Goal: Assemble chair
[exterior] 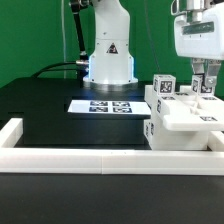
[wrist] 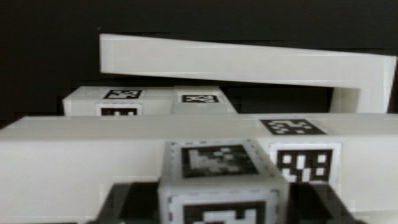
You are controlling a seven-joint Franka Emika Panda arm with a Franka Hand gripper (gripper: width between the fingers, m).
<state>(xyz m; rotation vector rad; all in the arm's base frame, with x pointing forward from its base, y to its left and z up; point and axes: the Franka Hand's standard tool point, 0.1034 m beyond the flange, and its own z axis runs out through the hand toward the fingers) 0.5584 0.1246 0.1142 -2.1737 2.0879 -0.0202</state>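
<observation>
The chair's white tagged pieces are fitted together at the exterior view's right. My gripper comes down from above onto them. In the wrist view my gripper is shut on a square white post with black-and-white tags, one dark finger on each side of it. The post stands against the flat seat slab, which also shows as the slab low at the right. A second tagged post stands upright just beside the gripper. Another tagged piece lies behind the slab.
The long low white border frame runs along the front and up the left side, and the same frame shows behind the parts. The marker board lies flat before the robot base. Black tabletop lies between them.
</observation>
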